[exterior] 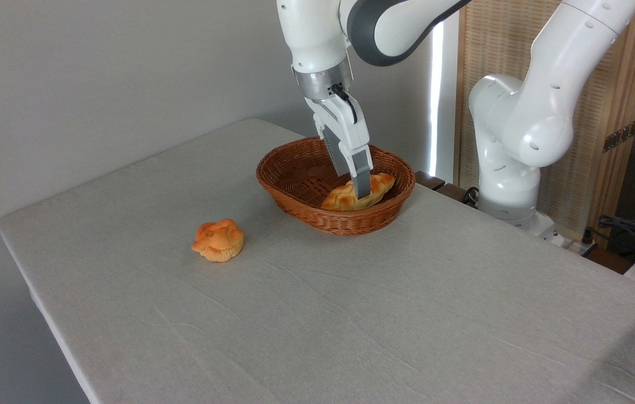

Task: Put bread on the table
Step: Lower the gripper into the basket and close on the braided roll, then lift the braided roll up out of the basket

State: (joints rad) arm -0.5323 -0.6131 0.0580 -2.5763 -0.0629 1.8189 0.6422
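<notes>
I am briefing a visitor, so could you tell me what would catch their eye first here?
The white arm's tool reaches down into the wicker basket at the table's far side, its fingers at the braided bread lying inside. Left of the basket, a small orange bun sits alone on the pale cloth.

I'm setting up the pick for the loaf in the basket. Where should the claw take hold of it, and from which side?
Grip the braided loaf across its narrow middle, coming straight down from above. It lies flat and lengthwise against the near wall of the wicker basket, so the rim blocks any sideways approach. The claw is already lowered at its middle.
</notes>
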